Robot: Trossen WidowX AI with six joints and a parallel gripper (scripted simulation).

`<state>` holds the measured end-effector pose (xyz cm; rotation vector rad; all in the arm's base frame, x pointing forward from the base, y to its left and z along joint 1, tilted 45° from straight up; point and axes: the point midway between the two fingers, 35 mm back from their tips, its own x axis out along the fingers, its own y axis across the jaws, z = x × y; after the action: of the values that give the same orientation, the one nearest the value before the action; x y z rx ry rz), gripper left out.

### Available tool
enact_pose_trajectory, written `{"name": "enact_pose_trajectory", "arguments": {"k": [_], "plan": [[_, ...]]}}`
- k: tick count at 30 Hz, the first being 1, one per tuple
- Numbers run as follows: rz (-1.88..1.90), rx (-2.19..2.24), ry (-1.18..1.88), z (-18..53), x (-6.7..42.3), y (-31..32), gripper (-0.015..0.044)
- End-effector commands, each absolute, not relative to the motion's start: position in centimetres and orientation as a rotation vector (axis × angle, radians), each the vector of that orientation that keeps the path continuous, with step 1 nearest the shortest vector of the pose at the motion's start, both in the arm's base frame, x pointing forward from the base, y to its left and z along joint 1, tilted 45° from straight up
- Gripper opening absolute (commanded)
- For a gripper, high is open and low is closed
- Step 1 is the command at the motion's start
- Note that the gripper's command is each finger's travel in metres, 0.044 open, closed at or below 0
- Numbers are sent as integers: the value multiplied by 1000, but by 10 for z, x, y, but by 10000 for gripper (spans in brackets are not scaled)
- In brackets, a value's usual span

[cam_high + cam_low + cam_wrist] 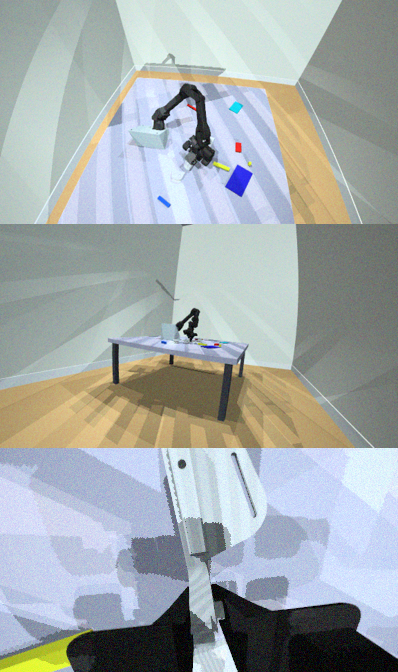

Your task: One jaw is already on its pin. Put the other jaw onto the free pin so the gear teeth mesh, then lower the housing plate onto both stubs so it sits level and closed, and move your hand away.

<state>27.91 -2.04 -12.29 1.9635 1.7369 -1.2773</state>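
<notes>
One pale toothed part (189,165) (196,535), probably the loose jaw, gripped narrowly in the claw (193,156) (190,339) (202,590), with its far end stretched out ahead of the fingertips. Just under or beside this far end, a wide slotted pale piece (177,175) (254,478), apparently low on the tabletop (110,173) (173,350) (100,473). Contact between these two: not possible to tell. Free pin and stubs: not possible to make out. Step in hand, by judgement: bringing of the second jaw to the free pin, with the closing by housing plate still to do. For the next move, first alignment of hole over pin and of teeth with teeth, then a slow, straight lowering. Main risk: tooth on top of tooth, or a tilted seat on the pin. Near the claw, a yellow bar (221,166) (202,344) (45,655), close enough for a touch in a wide sideways swing. Farther away, a dark blue panel (239,180) (211,346), a red block (238,147) (216,344), a blue bar (164,201) (164,342) and a cyan square (236,107) (224,342), all seemingly outside the way. Beside the arm, a large pale box (148,138) (169,332), worth some care during withdrawal.
</notes>
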Motion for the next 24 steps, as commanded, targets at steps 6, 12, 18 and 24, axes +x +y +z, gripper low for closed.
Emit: {"name": "enact_pose_trajectory", "arguments": {"k": [6, 12, 18, 24], "plan": [[-1279, 1971, 1731, -113, 281, -32, 195], [-1283, 1970, 1732, -73, 284, -70, 352], [-1283, 1970, 1732, -73, 284, -70, 440], [-1283, 1970, 1732, -73, 284, -70, 440]]}}
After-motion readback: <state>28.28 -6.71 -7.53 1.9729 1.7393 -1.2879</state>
